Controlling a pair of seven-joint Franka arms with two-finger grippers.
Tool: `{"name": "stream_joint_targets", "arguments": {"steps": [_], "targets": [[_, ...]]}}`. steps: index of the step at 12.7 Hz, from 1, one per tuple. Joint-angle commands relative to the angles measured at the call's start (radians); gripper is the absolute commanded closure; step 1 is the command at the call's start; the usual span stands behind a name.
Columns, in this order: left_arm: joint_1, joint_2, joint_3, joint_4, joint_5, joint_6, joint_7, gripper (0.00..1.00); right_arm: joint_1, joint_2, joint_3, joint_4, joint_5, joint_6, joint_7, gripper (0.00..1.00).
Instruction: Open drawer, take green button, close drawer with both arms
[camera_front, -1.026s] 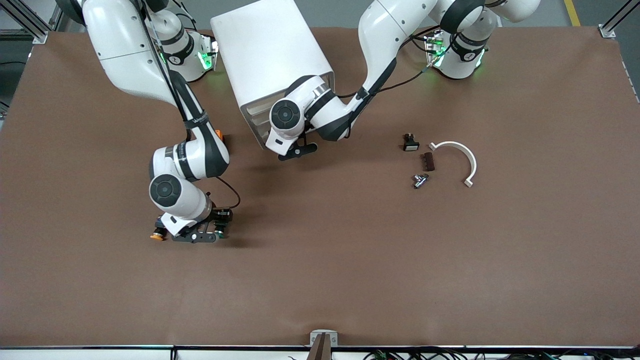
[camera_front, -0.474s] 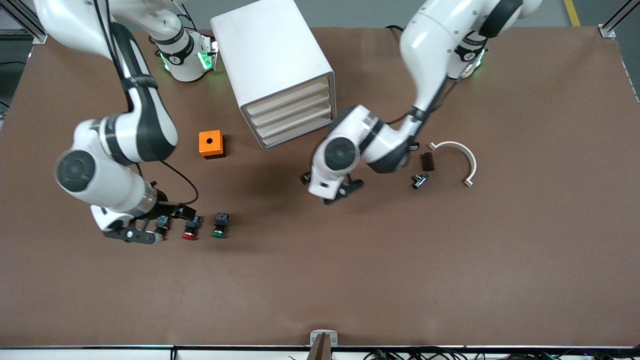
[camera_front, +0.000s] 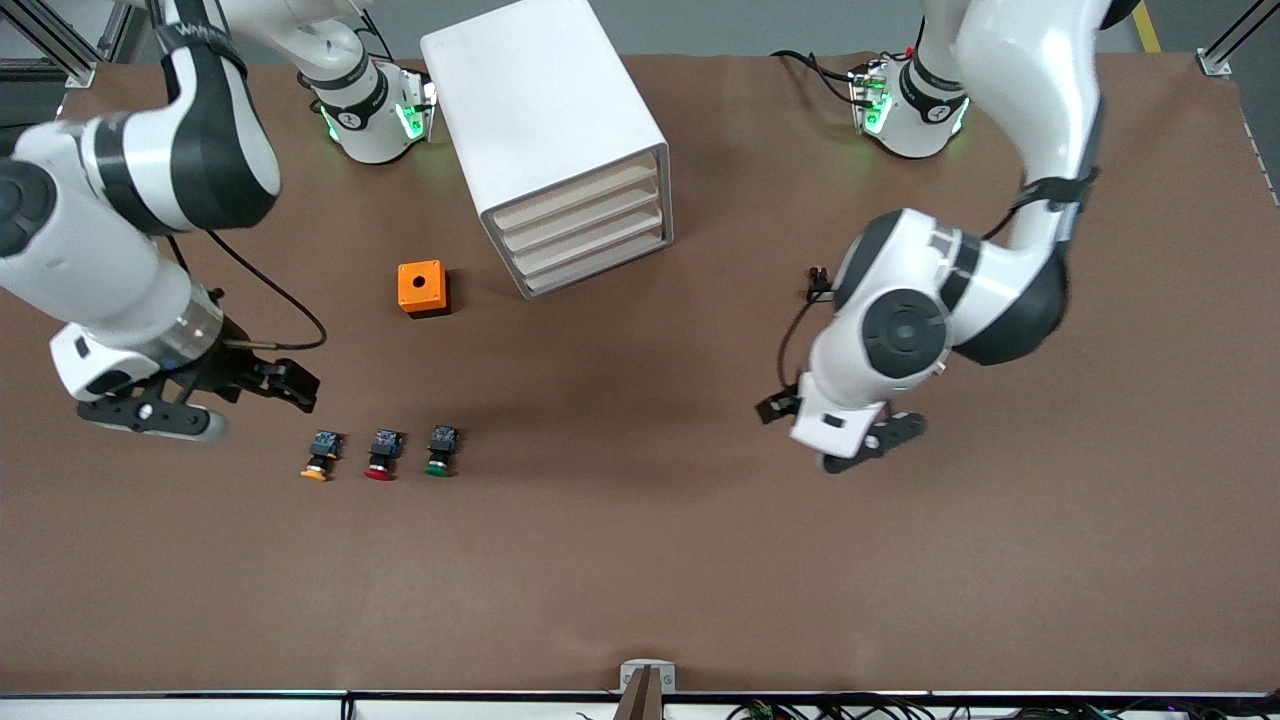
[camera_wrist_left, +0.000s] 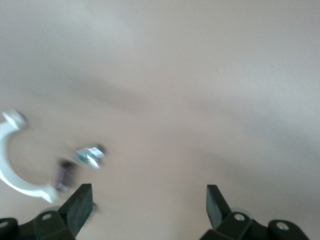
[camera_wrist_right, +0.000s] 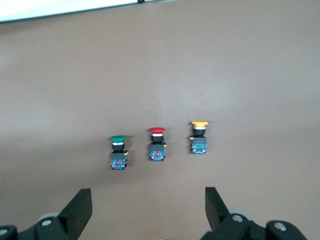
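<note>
The white cabinet stands near the robots' bases with all four cream drawer fronts shut. The green button lies on the table beside a red-capped one and a yellow-capped one. It also shows in the right wrist view. My right gripper is up over the table, toward the right arm's end from the buttons. It is open and empty. My left gripper is up over bare table toward the left arm's end. It is open and empty.
An orange box sits between the cabinet and the buttons. A small black switch shows beside the left arm. The left wrist view shows a white curved piece, a metal part and a brown piece.
The left gripper has left the cabinet front and swung toward the left arm's end. The right gripper has risen from the row of buttons, leaving the green button on the table.
</note>
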Motion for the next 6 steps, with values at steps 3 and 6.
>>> {"name": "stream_joint_targets", "arguments": {"steps": [3,6], "targets": [[0.178,-0.135,-0.01,-0.034,0.05,-0.026,0.22,0.0,-0.024,-0.081,0.014,0.085,-0.031,-0.193,0.012,0.0],[0.245,-0.177,-0.011,-0.034,0.059,-0.035,0.275,0.0,-0.025,-0.087,0.01,0.142,-0.031,-0.264,0.003,0.0]]}}
